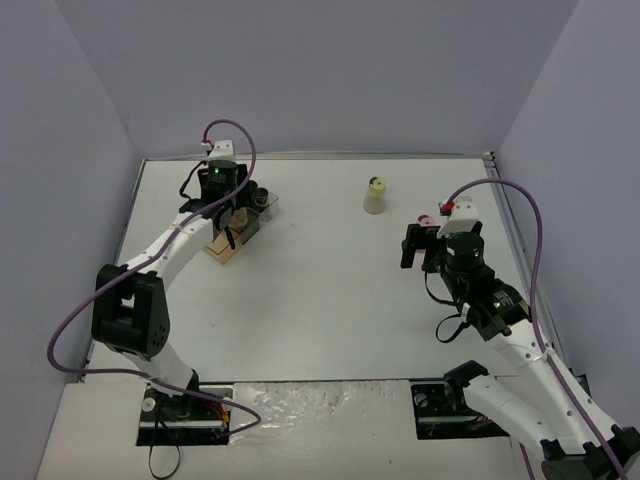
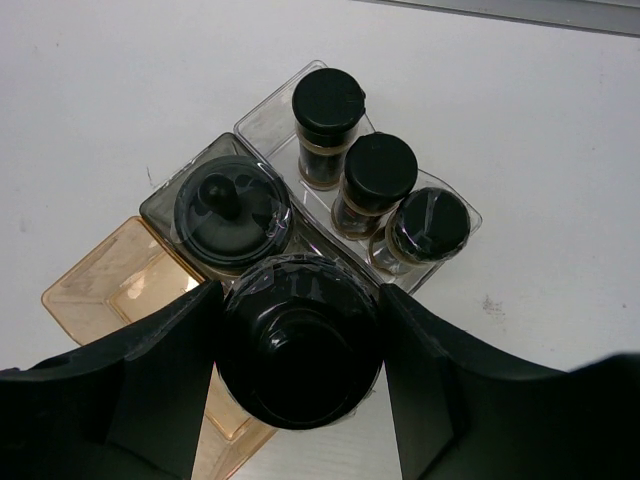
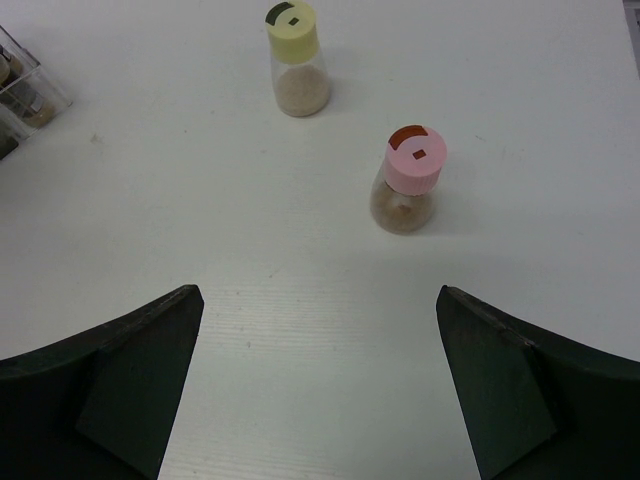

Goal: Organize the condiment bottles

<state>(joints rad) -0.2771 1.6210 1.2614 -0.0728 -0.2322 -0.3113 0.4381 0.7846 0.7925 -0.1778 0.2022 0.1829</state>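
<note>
My left gripper [image 2: 300, 345] is shut on a rounder black-capped jar [image 2: 300, 340] and holds it over the near side of the stepped tray [image 2: 110, 285]. A second rounder black-capped jar [image 2: 232, 210] stands in the grey middle step. Three slim black-capped jars [image 2: 380, 170] stand in a row in the clear back step. The yellow-green-capped jar [image 3: 292, 40] and the pink-capped jar [image 3: 412, 165] stand upright on the table ahead of my right gripper [image 3: 320, 295], which is open and empty. From above, the pink cap [image 1: 424, 220] is just beyond that gripper [image 1: 422, 243].
The tray [image 1: 228, 248] sits at the back left under my left gripper [image 1: 226, 205]; its corner shows at the left edge of the right wrist view [image 3: 30, 85]. The yellow-green-capped jar [image 1: 375, 195] stands alone mid-back. Walls close in the table on three sides.
</note>
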